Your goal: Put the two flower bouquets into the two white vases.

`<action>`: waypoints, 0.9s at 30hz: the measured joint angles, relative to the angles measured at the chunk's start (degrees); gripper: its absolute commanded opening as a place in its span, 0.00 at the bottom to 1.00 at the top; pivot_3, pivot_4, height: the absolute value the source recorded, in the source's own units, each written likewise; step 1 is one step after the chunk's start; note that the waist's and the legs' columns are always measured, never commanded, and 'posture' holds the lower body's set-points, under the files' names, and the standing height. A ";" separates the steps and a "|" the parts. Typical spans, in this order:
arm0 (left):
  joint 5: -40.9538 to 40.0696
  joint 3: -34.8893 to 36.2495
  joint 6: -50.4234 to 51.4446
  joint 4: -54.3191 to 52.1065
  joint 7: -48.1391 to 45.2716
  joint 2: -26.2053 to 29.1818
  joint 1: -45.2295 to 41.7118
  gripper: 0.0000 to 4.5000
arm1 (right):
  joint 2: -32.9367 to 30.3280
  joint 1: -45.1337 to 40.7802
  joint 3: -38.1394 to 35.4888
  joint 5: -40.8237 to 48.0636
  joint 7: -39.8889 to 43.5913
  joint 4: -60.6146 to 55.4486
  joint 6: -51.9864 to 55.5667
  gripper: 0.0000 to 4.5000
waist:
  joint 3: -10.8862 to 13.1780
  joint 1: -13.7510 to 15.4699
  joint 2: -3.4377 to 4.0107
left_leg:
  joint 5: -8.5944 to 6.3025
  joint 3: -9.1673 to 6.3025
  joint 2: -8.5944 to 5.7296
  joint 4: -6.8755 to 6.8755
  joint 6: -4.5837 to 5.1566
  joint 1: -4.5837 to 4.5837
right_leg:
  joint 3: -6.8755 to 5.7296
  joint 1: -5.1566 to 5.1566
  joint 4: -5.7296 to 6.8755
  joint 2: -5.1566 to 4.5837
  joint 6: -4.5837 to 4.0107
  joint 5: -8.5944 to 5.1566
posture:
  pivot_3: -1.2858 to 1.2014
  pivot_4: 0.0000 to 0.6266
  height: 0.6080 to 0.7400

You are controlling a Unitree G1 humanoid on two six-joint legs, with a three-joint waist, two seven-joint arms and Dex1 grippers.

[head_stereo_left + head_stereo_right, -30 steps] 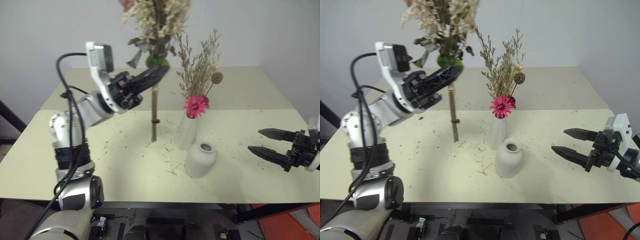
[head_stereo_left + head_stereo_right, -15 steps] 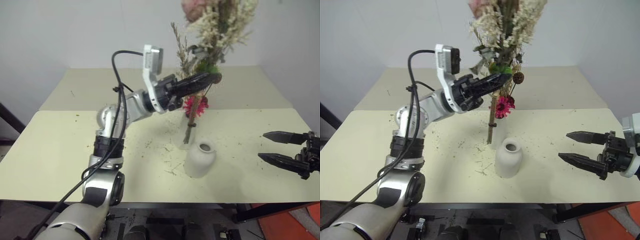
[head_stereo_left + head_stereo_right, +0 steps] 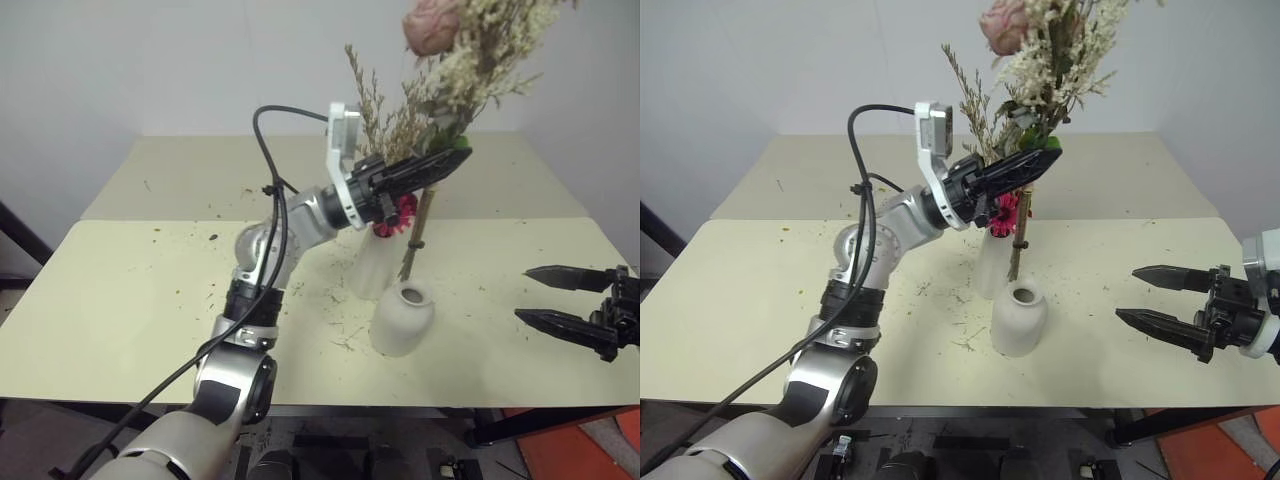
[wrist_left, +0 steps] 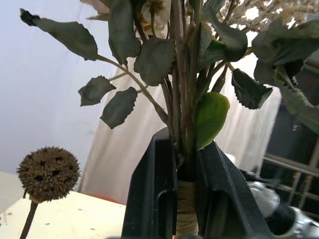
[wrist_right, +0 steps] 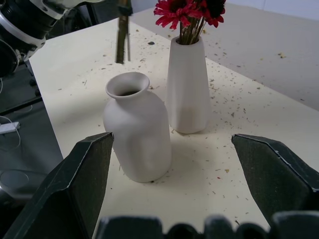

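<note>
Debris-flecked cream table [image 3: 120,300], grey wall behind; left jaws clamp rose bouquet [image 3: 1040,50], right jaws spread, empty.

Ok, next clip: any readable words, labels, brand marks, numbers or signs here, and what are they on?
None can be read. The taller vase, the squat vase and the table are plain, with only plant crumbs scattered on the tabletop. The left gripper, shut on the rose bouquet, and the open right gripper carry no visible markings.
</note>
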 measured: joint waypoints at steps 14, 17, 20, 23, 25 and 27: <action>5.12 -4.77 -4.67 0.51 -4.19 -1.25 4.99 0.04 | 1.31 2.11 -1.47 0.14 -2.53 -2.00 0.00 1.00 | 0.04 -0.10 -0.07 | 0.00 0.01 0.00 0.01 0.00 0.01 | 0.00 0.00 0.03 0.00 0.00 0.00 | 0.52 0.24 1.00; 6.08 -5.33 -5.88 0.63 -4.81 -1.38 5.95 0.04 | 1.43 2.12 -1.47 0.15 -2.80 -2.05 0.00 1.00 | 0.04 -0.04 -0.07 | 0.00 0.01 0.00 0.01 0.01 0.01 | 0.00 0.01 0.03 0.00 0.00 0.00 | 0.52 0.24 1.00; 7.18 -5.99 -6.32 0.92 -5.18 -1.62 6.77 0.04 | 1.67 2.14 -1.47 0.28 -3.18 -2.08 0.00 1.00 | 0.04 -0.06 -0.07 | 0.00 0.01 0.00 0.01 0.01 0.01 | 0.00 0.01 0.03 0.00 0.00 0.00 | 0.52 0.24 1.00; 7.41 -6.61 -6.44 0.92 -5.28 -1.95 7.53 0.04 | 1.73 2.20 -1.52 0.40 -3.64 -2.26 0.00 1.00 | 0.04 -0.07 -0.07 | -0.01 0.01 0.00 0.01 0.01 0.01 | 0.00 0.01 0.03 0.00 0.00 0.00 | 0.52 0.24 1.00; 7.69 -7.07 -6.47 0.92 -5.39 -1.95 8.38 0.04 | 1.80 2.33 -1.56 0.46 -3.77 -2.48 0.00 1.00 | 0.04 -0.09 -0.07 | -0.01 0.01 0.00 0.01 0.01 0.01 | 0.00 0.01 0.04 0.01 0.00 0.00 | 0.52 0.24 1.00; 7.73 -7.28 -6.47 0.89 -5.61 -1.95 8.60 0.04 | 1.85 2.41 -1.58 0.48 -3.84 -2.55 0.00 1.00 | 0.04 -0.06 -0.07 | 0.00 0.01 0.00 0.03 0.01 0.01 | 0.01 0.01 0.04 0.00 0.00 0.00 | 0.52 0.24 1.00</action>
